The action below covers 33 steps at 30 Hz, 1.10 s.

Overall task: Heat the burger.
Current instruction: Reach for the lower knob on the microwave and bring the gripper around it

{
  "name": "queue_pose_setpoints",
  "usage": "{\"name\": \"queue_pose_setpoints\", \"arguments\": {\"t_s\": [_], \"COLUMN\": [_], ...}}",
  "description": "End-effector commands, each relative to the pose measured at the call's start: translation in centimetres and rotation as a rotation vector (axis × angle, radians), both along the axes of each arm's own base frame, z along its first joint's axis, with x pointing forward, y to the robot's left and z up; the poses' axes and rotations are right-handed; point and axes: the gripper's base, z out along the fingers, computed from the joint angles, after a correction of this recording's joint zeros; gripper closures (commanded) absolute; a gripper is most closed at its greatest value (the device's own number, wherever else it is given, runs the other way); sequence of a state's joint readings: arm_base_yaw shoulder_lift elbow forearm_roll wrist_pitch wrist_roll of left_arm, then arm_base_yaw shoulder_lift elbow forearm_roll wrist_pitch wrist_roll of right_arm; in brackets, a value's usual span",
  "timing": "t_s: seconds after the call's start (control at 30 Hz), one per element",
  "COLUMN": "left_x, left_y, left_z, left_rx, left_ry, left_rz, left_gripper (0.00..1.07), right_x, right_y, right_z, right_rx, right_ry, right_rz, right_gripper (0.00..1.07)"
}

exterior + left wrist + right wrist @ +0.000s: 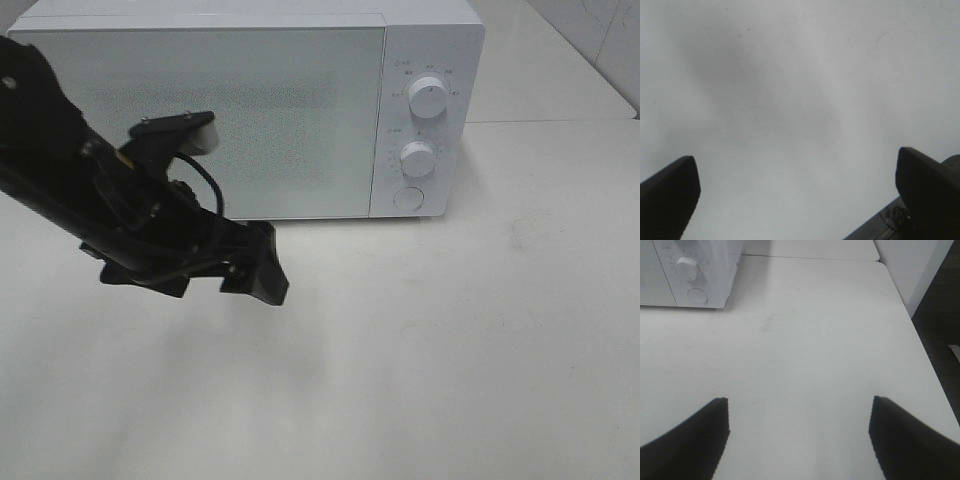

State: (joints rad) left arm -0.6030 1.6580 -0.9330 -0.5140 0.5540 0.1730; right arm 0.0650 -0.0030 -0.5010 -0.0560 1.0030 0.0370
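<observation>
The left arm (90,190) reaches in from the left edge of the scene and slants down across the near left front of the microwave (430,30); the left gripper (797,197) hangs over bare table (450,350), just in front of the oven's lower edge. Its fingers (670,200) are spread wide with nothing between them; the hand is released and empty. This posture suits an arm standing off the oven front, clear of the controls; that is a judgement.

The microwave stands at the far side of the table, front toward the robot. Its door (280,110) is closed flush with the casing, and the speckled panel shows nothing of the interior.

The control panel occupies the right end of the oven: an upper dial (428,97), a lower dial (418,159), and a round button (409,198) beneath them. Neither gripper touches any of these.

To the right of the oven the table carries no object in view. The right gripper (799,435) hovers over this right near area, well apart from the oven, fingers parted and holding nothing; it appears parked out of the working zone.

The burger does not appear in any view. Its position cannot be confirmed; it may sit behind the closed door, but the panel hides the cavity, so that is an inference only. Its bun, filling and condition cannot be described here. If it is inside, setting the dials is the likely outstanding step.
</observation>
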Motion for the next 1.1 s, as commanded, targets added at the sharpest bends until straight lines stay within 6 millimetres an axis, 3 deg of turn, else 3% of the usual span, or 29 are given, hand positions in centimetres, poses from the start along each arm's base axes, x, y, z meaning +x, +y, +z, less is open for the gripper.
{"name": "queue_pose_setpoints", "arguments": {"t_s": [0.03,0.07,0.13,0.17,0.2,0.5,0.67,0.93,1.1], "left_x": [0.0,0.0,-0.1,-0.1,-0.1,-0.9,-1.6,-3.5,-5.6], "left_y": [2.2,2.2,4.2,4.2,5.6,10.9,12.8,18.5,19.7], "left_z": [1.7,1.7,2.9,2.9,3.6,6.2,7.2,9.4,10.3], "left_rx": [0.009,0.009,0.037,0.037,0.065,0.160,0.163,0.218,0.211], "left_ry": [0.031,0.031,0.042,0.042,0.037,0.047,0.079,0.090,0.038], "left_rz": [0.015,0.015,0.020,0.020,0.021,0.083,0.130,0.367,0.447], "left_gripper": [0.05,0.05,0.05,0.05,0.05,0.05,0.05,0.05,0.05], "right_x": [-0.4,-0.4,-0.4,-0.4,-0.4,-0.4,-0.4,-0.4,-0.4], "right_y": [-0.1,-0.1,-0.1,-0.1,-0.1,-0.1,-0.1,-0.1,-0.1], "right_z": [0.0,0.0,0.0,0.0,0.0,0.0,0.0,0.0,0.0], "right_rx": [-0.005,-0.005,-0.005,-0.005,-0.005,-0.005,-0.005,-0.005,-0.005], "right_ry": [-0.039,-0.039,-0.039,-0.039,-0.039,-0.039,-0.039,-0.039,-0.039], "right_rz": [-0.008,-0.008,-0.008,-0.008,-0.008,-0.008,-0.008,-0.008,-0.008], "right_gripper": [0.33,0.33,0.33,0.33,0.33,0.33,0.33,0.33,0.33]}}
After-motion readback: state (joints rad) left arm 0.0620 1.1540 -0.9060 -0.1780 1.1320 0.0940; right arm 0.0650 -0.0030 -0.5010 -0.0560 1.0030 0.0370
